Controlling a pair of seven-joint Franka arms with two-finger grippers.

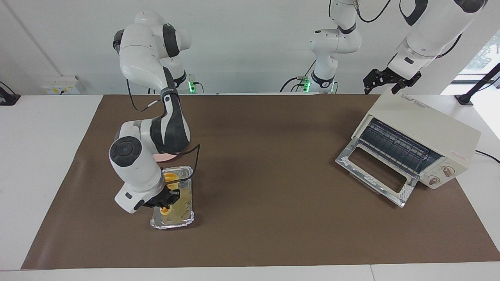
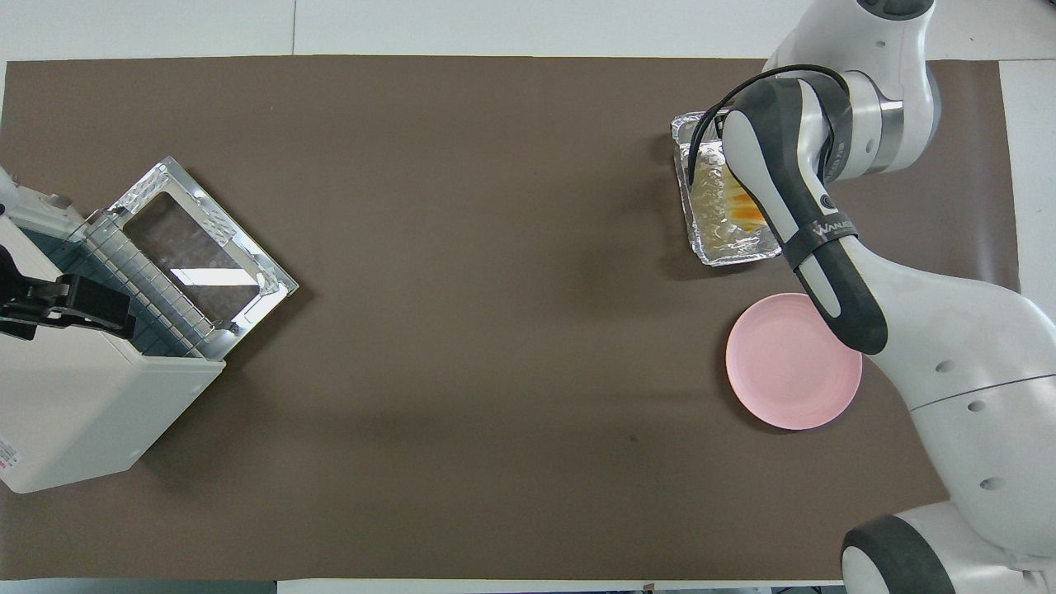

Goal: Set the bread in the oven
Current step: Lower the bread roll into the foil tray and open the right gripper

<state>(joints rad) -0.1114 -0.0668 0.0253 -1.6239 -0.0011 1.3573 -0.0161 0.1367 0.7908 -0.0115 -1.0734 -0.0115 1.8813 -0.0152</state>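
Observation:
The bread (image 1: 170,178) is a yellow-orange loaf lying in a crinkled foil tray (image 1: 183,219) toward the right arm's end of the table. In the overhead view only an orange part of it (image 2: 747,211) shows beside the arm. My right gripper (image 1: 168,198) is above the tray's end away from the robots, and its wrist hides most of the loaf. The cream-white oven (image 1: 425,121) stands at the left arm's end, its glass door (image 1: 375,171) dropped open and the wire rack showing. My left gripper (image 1: 381,91) waits open above the oven's top edge.
A round pink plate (image 2: 792,363) lies beside the foil tray (image 2: 726,252), nearer to the robots, and the right arm partly covers it. A brown mat (image 1: 265,195) covers the table. The oven (image 2: 74,404) and its open door (image 2: 198,239) fill the left arm's end.

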